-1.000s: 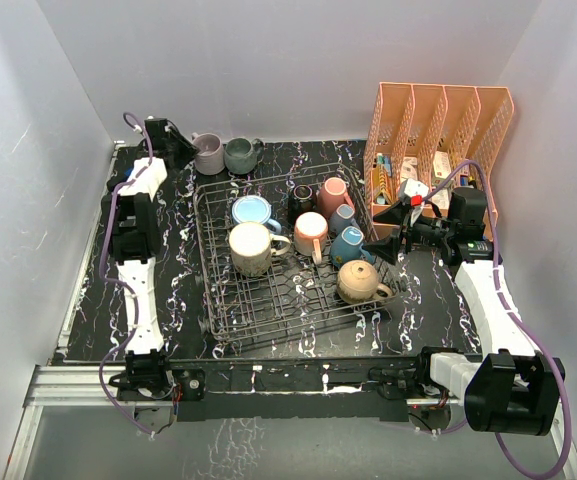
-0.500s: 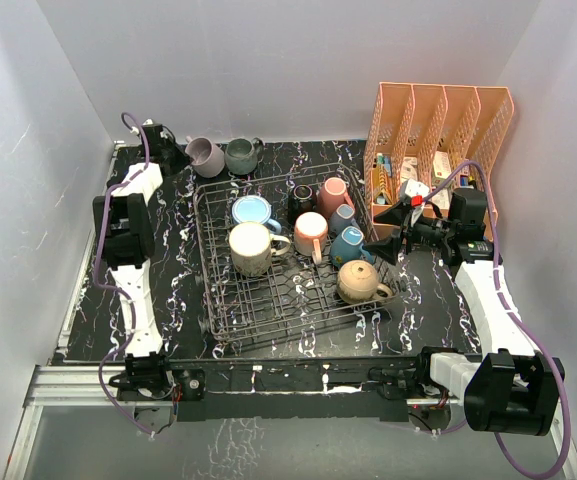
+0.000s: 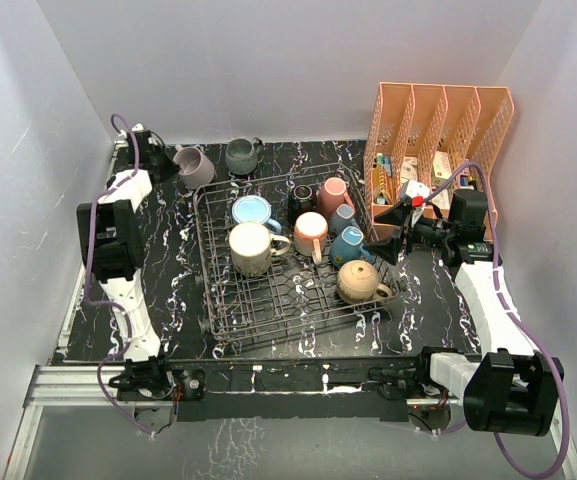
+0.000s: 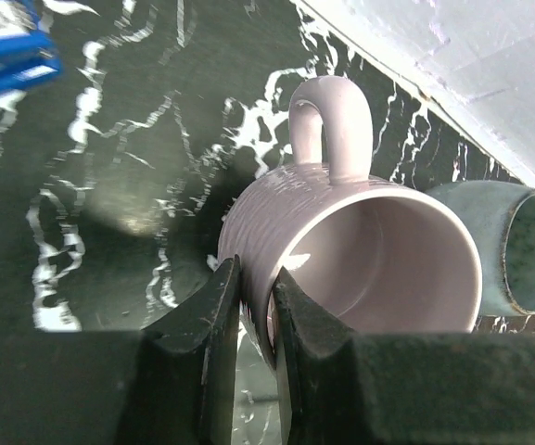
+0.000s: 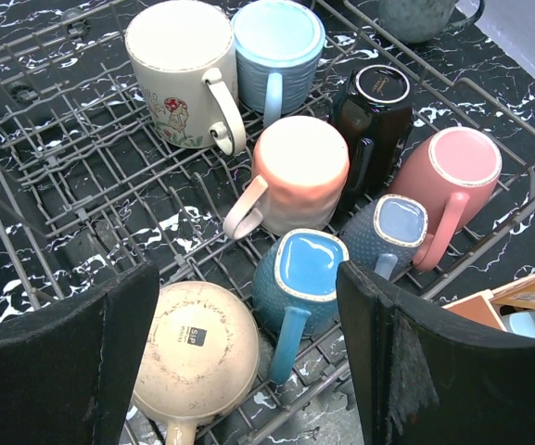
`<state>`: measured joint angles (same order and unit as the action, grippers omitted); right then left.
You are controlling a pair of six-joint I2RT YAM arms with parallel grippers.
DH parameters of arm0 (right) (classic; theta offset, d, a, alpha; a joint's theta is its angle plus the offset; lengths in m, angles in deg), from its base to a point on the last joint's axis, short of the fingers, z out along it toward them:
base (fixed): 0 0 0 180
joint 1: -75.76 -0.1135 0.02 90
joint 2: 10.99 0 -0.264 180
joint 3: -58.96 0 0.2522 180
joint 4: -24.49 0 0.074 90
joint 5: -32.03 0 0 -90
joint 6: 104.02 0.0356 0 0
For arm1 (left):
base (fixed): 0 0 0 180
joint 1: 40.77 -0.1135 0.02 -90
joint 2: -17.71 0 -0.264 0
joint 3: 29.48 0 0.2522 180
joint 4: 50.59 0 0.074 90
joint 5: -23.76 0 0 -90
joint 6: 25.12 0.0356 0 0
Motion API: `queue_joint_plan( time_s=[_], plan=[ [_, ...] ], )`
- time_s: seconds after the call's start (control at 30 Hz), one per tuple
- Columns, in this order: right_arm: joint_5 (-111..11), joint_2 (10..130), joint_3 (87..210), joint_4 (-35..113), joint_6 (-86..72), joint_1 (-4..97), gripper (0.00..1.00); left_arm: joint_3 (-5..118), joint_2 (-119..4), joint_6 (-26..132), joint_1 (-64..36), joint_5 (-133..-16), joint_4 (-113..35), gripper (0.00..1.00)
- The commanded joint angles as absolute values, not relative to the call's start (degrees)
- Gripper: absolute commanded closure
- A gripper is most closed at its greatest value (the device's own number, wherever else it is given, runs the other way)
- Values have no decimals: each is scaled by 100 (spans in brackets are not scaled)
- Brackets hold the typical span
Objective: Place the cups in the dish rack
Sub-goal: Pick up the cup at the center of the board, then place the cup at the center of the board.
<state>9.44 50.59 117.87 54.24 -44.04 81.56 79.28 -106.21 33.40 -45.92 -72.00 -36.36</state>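
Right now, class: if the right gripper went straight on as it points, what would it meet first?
Probably the upside-down teal cup in the dish rack, just ahead of the open right gripper. Depth is unclear, so the tan cup beside it could come first.

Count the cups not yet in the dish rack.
2. The mauve cup is tilted in the left end effector's grip near the table's far-left corner; the grey-green cup sits just right of it. None seems hidden.

My left arm (image 3: pixel 118 240) stretches past the far-left corner of the dish rack (image 3: pixel 268 315), left end effector (image 4: pixel 256 306) pinched on the mauve cup (image 4: pixel 341 260) wall, right end effector (image 3: pixel 386 232) spread wide at its right edge.
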Motion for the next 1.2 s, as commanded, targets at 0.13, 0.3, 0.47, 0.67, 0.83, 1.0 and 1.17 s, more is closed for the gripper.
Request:
queue_joint_plan(
  time_s=[0.13, 0.3, 0.47, 0.67, 0.83, 1.0, 1.17],
  plan=[
    [1018, 4939, 11756, 5078, -4374, 8196, 21, 7054, -8759, 3774, -5022, -6865, -4134, 100],
    [1072, 4925, 11722, 5032, -4339, 8207, 21, 5895, -7632, 4012, -5066, -6616, -4027, 100],
    [1189, 4912, 11668, 4964, -4283, 8208, 21, 4829, -6515, 4303, -5122, -6432, -3782, 100],
    [1453, 4887, 11601, 4935, -4303, 8214, 22, 3884, -5134, 4327, -5149, -6365, -3476, 100],
    [1647, 4929, 11570, 5014, -4430, 8217, 22, 3502, -4266, 4187, -5149, -6353, -2824, 100],
    [1729, 4980, 11553, 5030, -4451, 8220, 22, 3134, -3764, 3929, -5151, -6229, -2182, 100],
    [1661, 5022, 11535, 5012, -4461, 8234, 22, 2770, -3516, 3709, -5150, -6003, -1747, 100]
  ],
)
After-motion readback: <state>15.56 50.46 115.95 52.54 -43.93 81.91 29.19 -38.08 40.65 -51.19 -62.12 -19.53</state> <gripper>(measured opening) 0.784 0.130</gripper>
